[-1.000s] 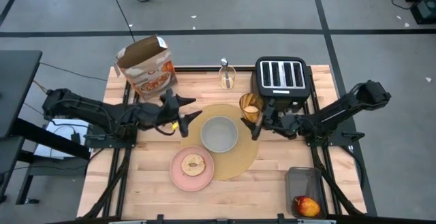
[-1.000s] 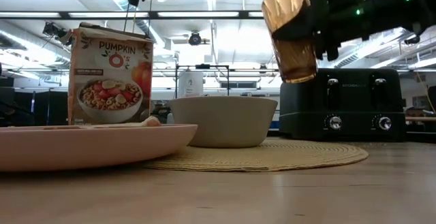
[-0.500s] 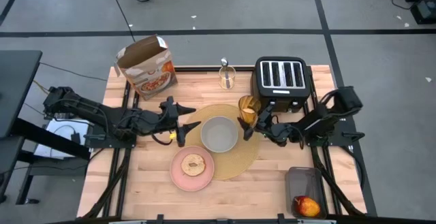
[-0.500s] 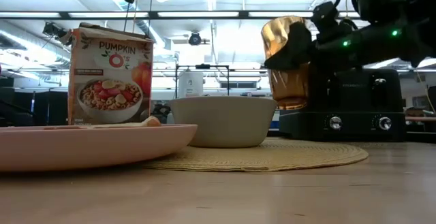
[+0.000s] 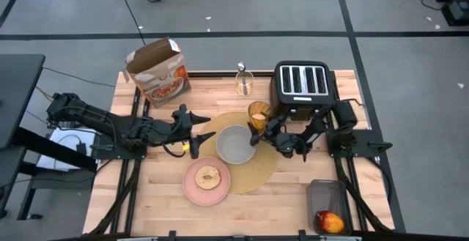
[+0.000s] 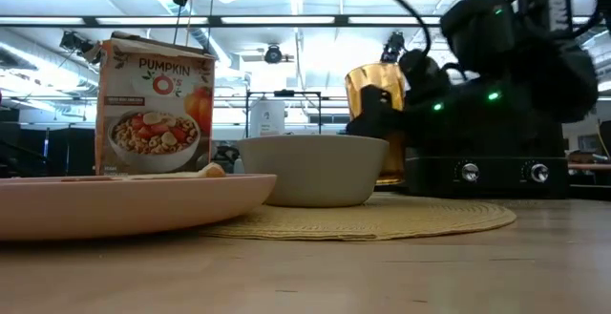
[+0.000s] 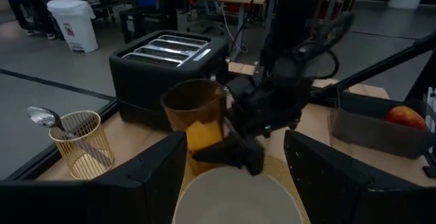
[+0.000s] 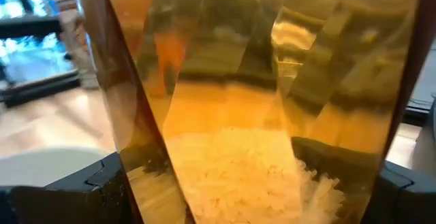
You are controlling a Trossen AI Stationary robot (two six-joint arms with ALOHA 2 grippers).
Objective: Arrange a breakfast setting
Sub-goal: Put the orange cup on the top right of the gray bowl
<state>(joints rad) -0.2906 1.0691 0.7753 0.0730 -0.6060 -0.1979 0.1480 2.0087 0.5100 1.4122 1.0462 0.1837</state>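
Observation:
The amber tumbler point(image 5: 258, 111) stands upright at the far edge of the round tan placemat point(image 5: 253, 176), right beside the grey bowl point(image 5: 235, 144), with my right gripper point(image 5: 261, 125) shut on it. The bowl hides the tumbler's base in the low view, so whether it rests on the mat cannot be told. The pink plate point(image 5: 198, 188) carries the bagel half point(image 5: 209, 176) and overlaps the mat's near left edge. My left gripper point(image 5: 202, 128) hovers open left of the bowl, holding nothing. The spoon point(image 7: 41, 117) stands in a wire cup point(image 5: 244, 84). The red apple point(image 5: 330, 221) lies in a grey bin. My right gripper pinches the tumbler's side wall point(image 7: 204, 132) between its two fingers point(image 8: 102, 183), one on each side, about halfway up. The fingers come in roughly level from the table's right side. The tumbler point(image 6: 377, 123) sits upright in the hold, its base low beside the bowl.
The black toaster point(image 5: 302, 87) stands close behind and right of the tumbler. An orange cereal box point(image 5: 157, 69) is at the far left. The grey bin point(image 5: 326, 197) sits at the near right. Bare wood lies at the near left and in front of the mat.
My right gripper has come down and toward the table's left with the tumbler, from above toaster height to beside the bowl at the mat's far edge. The tumbler has gone from slightly tilted to upright. The fingers have stayed shut on it.

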